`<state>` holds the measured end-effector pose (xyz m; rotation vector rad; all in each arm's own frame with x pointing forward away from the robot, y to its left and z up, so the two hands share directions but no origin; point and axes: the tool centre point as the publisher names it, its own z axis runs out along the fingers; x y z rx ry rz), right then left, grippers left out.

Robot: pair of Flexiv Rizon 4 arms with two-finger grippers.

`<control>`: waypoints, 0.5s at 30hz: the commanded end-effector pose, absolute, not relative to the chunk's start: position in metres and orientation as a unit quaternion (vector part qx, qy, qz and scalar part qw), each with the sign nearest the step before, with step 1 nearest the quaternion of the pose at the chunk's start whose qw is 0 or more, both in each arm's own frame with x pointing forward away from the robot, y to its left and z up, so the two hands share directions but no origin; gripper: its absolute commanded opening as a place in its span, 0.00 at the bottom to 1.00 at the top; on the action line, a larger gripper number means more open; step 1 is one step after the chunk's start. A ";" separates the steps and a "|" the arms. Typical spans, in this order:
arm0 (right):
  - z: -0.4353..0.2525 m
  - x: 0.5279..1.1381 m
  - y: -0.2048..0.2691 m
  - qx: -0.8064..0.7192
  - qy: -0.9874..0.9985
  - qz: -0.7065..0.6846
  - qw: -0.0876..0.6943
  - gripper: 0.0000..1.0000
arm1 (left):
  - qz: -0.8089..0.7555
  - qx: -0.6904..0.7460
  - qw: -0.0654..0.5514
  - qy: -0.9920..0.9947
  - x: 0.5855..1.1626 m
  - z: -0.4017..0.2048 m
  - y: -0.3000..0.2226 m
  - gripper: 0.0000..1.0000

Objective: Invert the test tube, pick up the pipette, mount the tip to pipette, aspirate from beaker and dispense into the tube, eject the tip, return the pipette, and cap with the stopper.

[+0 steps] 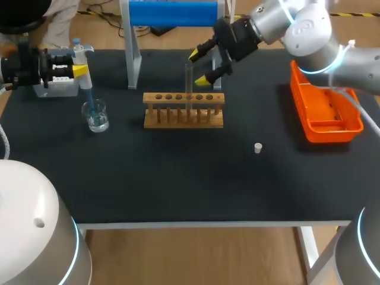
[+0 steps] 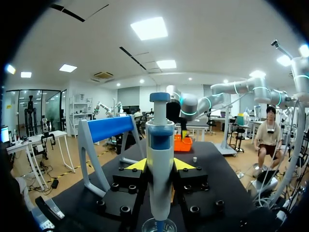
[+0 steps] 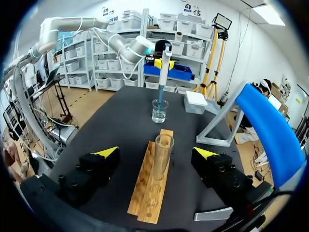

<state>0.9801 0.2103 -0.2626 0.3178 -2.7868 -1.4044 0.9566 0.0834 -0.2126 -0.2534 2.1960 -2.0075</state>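
My left gripper [image 1: 79,70] is shut on the white and blue pipette [image 1: 80,59], which stands upright with its tip down in the glass beaker [image 1: 95,116]. In the left wrist view the pipette [image 2: 160,169] fills the gap between the yellow tips of the left gripper [image 2: 159,164], just above the beaker [image 2: 159,226]. A clear test tube [image 1: 189,83] stands mouth up in the wooden rack [image 1: 184,110]. My right gripper [image 1: 202,66] is open, one finger on each side of the tube [image 3: 162,157] and well clear of it. The small white stopper [image 1: 258,148] lies on the mat.
A blue-topped pipette stand [image 1: 172,13] rises behind the rack. A white box [image 1: 56,88] sits under my left arm. An orange bin [image 1: 325,113] stands at the right edge.
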 end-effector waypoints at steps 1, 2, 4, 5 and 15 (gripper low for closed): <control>-0.267 0.985 0.215 0.107 -0.890 -0.443 0.007 1.00 | -0.670 -0.085 0.079 0.733 0.956 -0.212 0.083 0.00; -0.268 0.985 0.215 0.107 -0.890 -0.443 0.007 1.00 | -0.670 -0.085 0.079 0.733 0.956 -0.212 0.083 0.00; -0.272 0.985 0.217 0.109 -0.893 -0.437 0.004 1.00 | -0.670 -0.085 0.079 0.733 0.956 -0.212 0.083 0.00; -0.273 0.985 0.218 0.110 -0.893 -0.436 0.004 1.00 | -0.670 -0.085 0.079 0.733 0.956 -0.212 0.083 0.00; -0.292 0.982 0.223 0.128 -0.905 -0.406 -0.012 1.00 | -0.670 -0.085 0.079 0.733 0.956 -0.212 0.083 0.00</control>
